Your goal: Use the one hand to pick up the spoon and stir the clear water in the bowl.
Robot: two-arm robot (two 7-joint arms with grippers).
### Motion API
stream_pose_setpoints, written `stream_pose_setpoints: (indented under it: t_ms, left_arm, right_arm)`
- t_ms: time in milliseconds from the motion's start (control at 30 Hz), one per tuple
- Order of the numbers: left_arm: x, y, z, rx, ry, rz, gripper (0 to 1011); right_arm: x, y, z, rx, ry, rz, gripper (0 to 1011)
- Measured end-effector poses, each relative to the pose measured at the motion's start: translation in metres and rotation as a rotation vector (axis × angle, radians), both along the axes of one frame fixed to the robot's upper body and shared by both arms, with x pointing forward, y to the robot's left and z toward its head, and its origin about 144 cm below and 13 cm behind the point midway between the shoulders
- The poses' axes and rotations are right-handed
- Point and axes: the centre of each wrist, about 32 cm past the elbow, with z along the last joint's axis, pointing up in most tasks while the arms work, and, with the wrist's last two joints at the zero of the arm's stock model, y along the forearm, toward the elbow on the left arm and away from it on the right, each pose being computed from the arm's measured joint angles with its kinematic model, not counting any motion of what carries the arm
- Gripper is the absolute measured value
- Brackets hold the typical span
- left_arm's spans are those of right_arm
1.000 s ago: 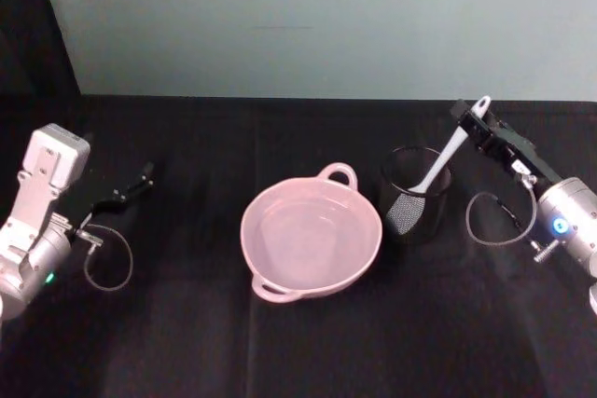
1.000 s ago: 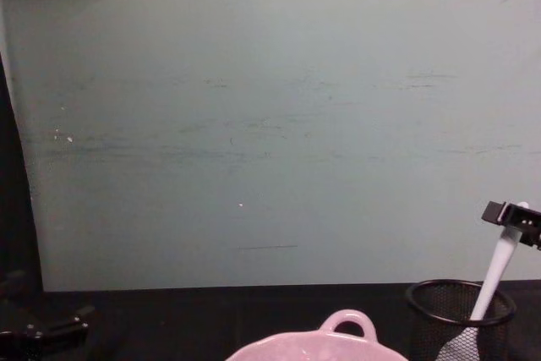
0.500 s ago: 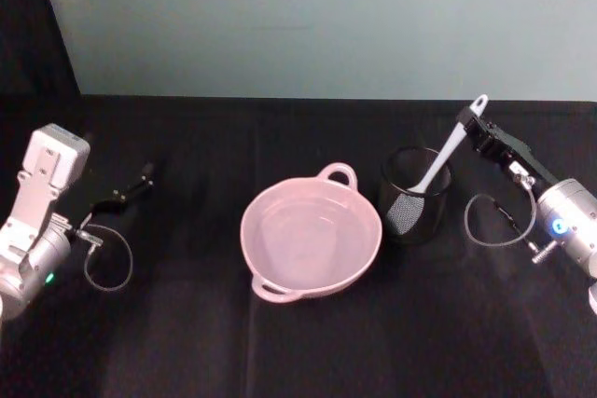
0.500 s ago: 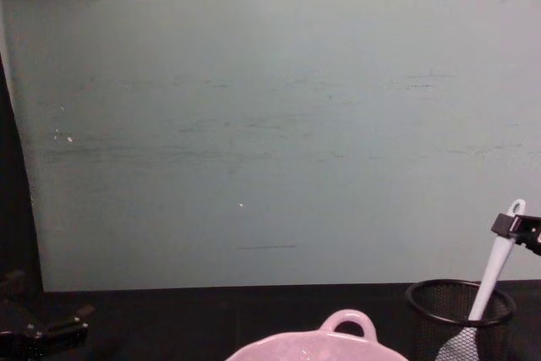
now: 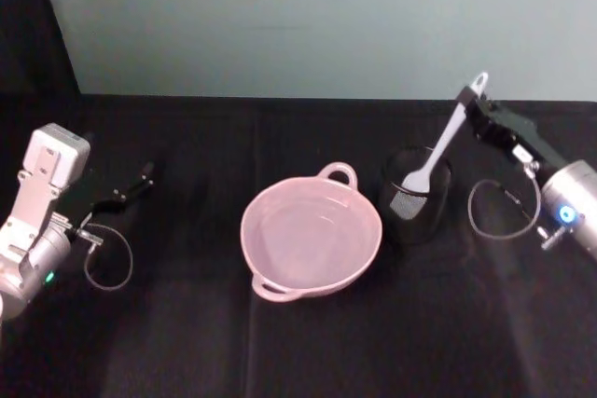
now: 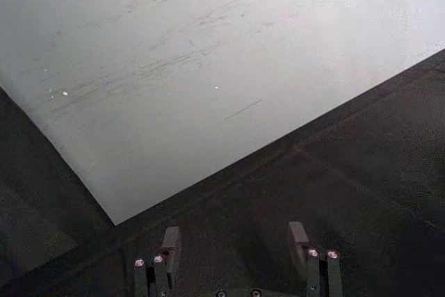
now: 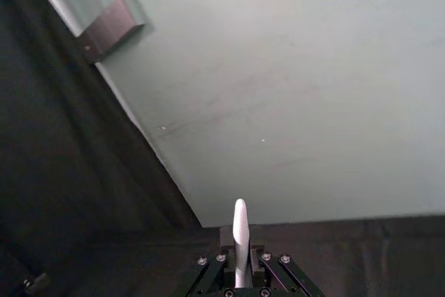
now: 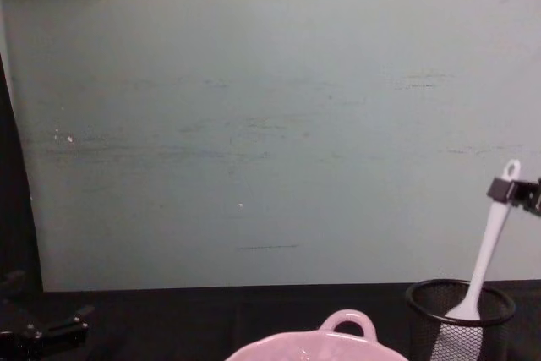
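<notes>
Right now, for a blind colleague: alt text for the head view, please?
The right tool grips the white spoon near its handle tip, its head at the mouth of a black mesh cup. A pink bowl sits beside the cup; the left tool is open at far left.

- Our long, flat black right end effector point(image 5: 469, 100) reaches forward and inward from the right side of the head view, held up high.
- Its fingers are clamped on the upper handle of a slim white plastic spoon point(image 5: 438, 144). In the right wrist view the handle tip stands up between them.
- Behind it, our silver cylindrical right wrist point(image 5: 571, 210) shows a blue ring light.
- Our black left end effector point(image 5: 140, 179) sits low at the left side, its fingers point(image 6: 170, 245) spread apart and holding nothing.
- Our silver left wrist point(image 5: 28, 258) carries a white box-shaped housing point(image 5: 56, 160).
</notes>
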Motion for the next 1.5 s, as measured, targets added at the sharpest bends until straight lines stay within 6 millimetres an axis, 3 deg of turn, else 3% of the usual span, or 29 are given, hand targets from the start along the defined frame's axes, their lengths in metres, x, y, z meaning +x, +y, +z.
stream_pose_setpoints:
  t_ms: [400,600,1500]
  left_arm:
    - [0.0,0.0,0.0,0.0,0.0,0.0,1011]
    - [0.0,0.0,0.0,0.0,0.0,0.0,1011]
    - [0.0,0.0,0.0,0.0,0.0,0.0,1011]
  right_arm:
    - [-0.005,0.004,0.069,-0.218,-0.169,0.058,118]
    - [-0.006,0.005,0.091,-0.287,-0.207,0.084,118]
    - [-0.006,0.006,0.095,-0.306,-0.212,0.093,118]
